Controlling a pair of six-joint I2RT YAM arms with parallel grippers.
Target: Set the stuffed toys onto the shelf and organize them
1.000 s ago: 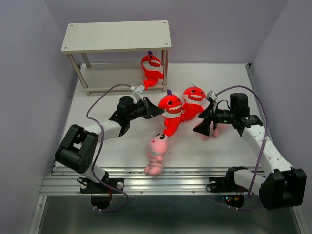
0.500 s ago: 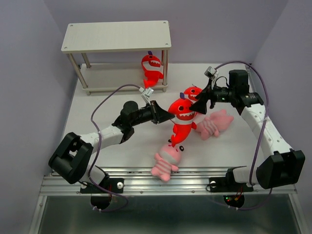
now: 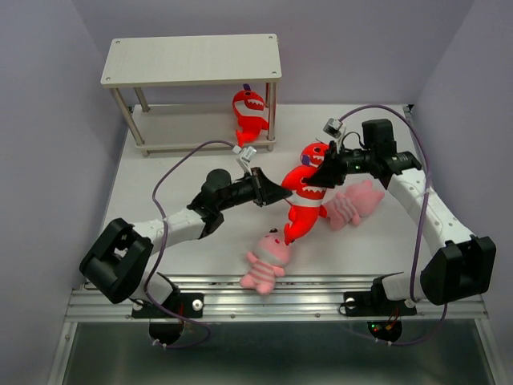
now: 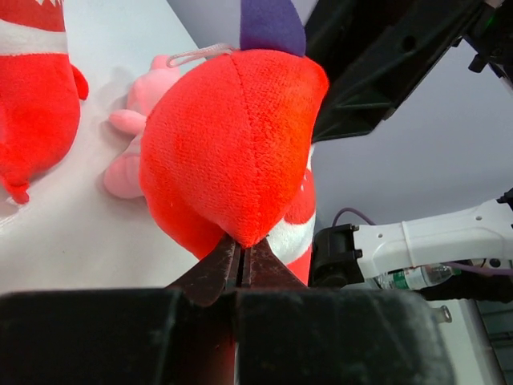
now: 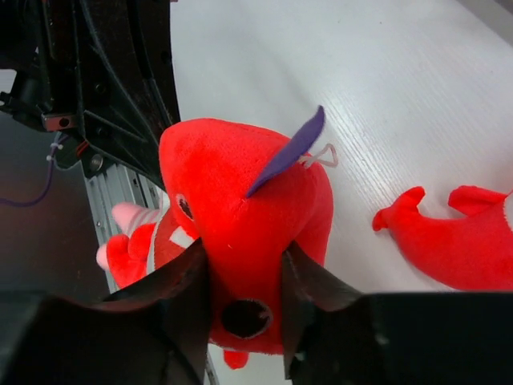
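My left gripper (image 3: 280, 192) (image 4: 239, 245) is shut, pinching a red shark (image 3: 303, 210) (image 4: 232, 136) (image 5: 240, 184) by a fold of fabric and holding it above the table. My right gripper (image 3: 323, 171) (image 5: 244, 253) has closed against both sides of that same shark's head. A second red shark (image 3: 315, 152) (image 4: 36, 96) (image 5: 449, 241) lies behind them. The third red shark (image 3: 250, 116) sits on the lower board of the shelf (image 3: 192, 60). One pink toy (image 3: 353, 200) (image 4: 148, 88) lies under the right arm, another (image 3: 266, 261) (image 5: 120, 216) near the front edge.
The shelf's top board is bare, and its lower board (image 3: 180, 128) is free to the left of the shark. Lavender walls close in both sides and the back. The metal rail (image 3: 280, 289) runs along the front edge. Purple cables loop above both arms.
My left gripper carried its shark to the right. My right gripper left the pink toy, swung up and left, and closed from wide open onto the shark. The front pink toy shifted slightly.
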